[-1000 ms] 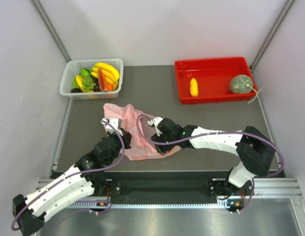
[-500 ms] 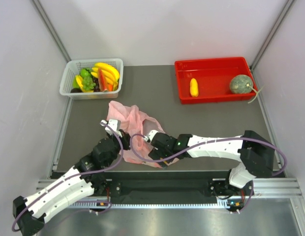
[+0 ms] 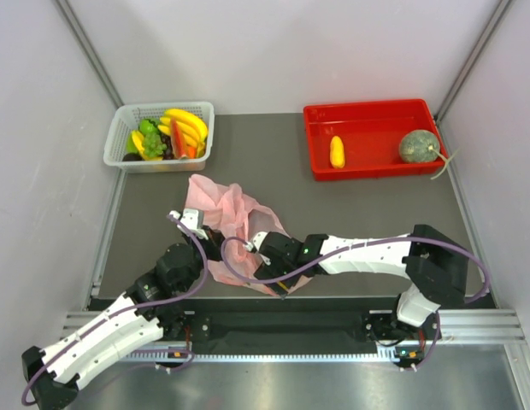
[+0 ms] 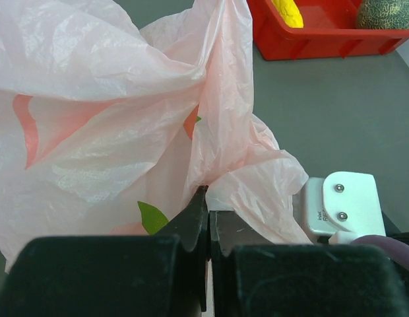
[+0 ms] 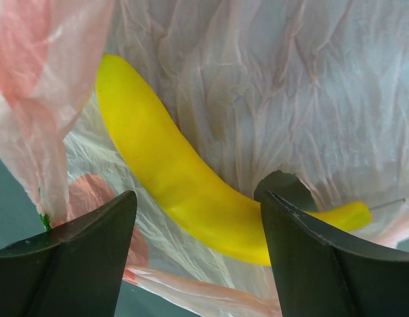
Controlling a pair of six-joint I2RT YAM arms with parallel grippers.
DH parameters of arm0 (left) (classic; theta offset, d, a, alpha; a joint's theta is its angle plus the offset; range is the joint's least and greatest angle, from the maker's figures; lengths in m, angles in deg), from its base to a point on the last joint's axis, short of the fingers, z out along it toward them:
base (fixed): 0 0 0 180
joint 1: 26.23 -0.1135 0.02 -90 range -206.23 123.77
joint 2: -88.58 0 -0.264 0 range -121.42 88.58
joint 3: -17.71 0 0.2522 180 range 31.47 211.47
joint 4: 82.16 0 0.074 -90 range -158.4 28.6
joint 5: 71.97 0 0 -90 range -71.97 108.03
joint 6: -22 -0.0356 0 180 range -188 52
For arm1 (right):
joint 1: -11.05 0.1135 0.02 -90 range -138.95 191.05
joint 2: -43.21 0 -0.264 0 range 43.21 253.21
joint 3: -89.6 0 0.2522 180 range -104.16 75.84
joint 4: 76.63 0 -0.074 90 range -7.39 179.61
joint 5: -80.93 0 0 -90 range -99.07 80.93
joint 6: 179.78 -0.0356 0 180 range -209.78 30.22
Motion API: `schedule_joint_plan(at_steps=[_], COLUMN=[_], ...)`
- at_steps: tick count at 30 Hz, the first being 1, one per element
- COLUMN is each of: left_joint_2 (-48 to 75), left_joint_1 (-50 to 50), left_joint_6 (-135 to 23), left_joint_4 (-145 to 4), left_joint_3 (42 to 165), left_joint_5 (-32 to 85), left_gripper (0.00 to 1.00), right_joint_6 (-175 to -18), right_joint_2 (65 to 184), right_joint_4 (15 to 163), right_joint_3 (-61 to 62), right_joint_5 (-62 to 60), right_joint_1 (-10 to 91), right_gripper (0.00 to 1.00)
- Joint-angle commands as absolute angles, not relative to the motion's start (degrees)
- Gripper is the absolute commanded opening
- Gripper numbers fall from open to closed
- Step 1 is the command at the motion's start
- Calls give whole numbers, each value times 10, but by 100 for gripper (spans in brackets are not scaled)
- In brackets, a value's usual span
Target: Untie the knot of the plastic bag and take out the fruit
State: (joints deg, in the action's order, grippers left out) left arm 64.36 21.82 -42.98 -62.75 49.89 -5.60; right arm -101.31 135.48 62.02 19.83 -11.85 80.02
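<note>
1. Dark grey table (image 3: 265, 158) between pale walls (image 3: 43, 128); at far left, white basket (image 3: 117, 137) with one heap (image 3: 173, 132) of bananas, green grapes and red-orange slices.
2. Near left: left gripper (image 4: 208, 198), fingers pressed together, pinching a fold of the plastic bag (image 4: 112, 99).
3. Left of centre on the table: one bag, thin, crinkled, translucent pink, bunched up between both grippers; red-orange patches (image 4: 26, 125) and a green leaf shape (image 4: 150, 216) showing through the film.
4. Just right of that: right gripper (image 5: 198, 191), spread wide and pushed in among the film; one yellow banana (image 5: 158, 158) lying slantwise across the gap between its fingers, possibly clear of both pads, hard to judge this close.
5. Far right: red tray (image 3: 376, 137) with two pieces of fruit, well apart: one small yellow piece (image 3: 337, 151) toward the left, one round dull-green melon (image 3: 416, 146) at the right end.
</note>
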Motion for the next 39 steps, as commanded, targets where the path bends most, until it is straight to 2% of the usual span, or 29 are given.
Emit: schedule_joint_plan(at_steps=[1, 10, 12, 13, 14, 17, 19, 21, 26, 35, 39], left_joint_2=[646, 651, 651, 653, 654, 656, 657, 657, 654, 637, 631], left_joint_1=[219, 219, 219, 219, 219, 219, 219, 219, 219, 219, 219], left_joint_6=[-421, -420, -420, -420, -420, -419, -419, -420, -422, -427, -428], left_joint_4=[-644, -637, -635, -632, -631, -630, -632, -634, -637, -651, -658], left_joint_3=[491, 492, 494, 495, 495, 494, 494, 495, 498, 511, 514], left_joint_5=[-65, -67, -67, -68, -68, -68, -68, -68, -68, -65, -68], left_gripper=[0, 0, 0, 0, 0, 0, 0, 0, 0, 0, 0], right_joint_6=[-1004, -1009, -1009, -1010, -1009, -1011, -1014, -1018, -1052, -1100, -1151], right_joint_2=[1354, 1402, 1407, 1408, 1408, 1401, 1380, 1351, 1292, 1249, 1173], right_joint_4=[649, 681, 681, 680, 680, 661, 647, 639, 632, 709, 844], right_joint_3=[198, 193, 192, 192, 192, 183, 177, 164, 136, 156, 233], right_joint_5=[-78, -70, -65, -66, -67, -82, -112, -140, -213, -133, -50], right_joint_1=[807, 807, 807, 807, 807, 807, 806, 804, 766, 706, 665], right_gripper=[75, 66, 59, 55, 42, 19, 12, 1, 0, 0, 0])
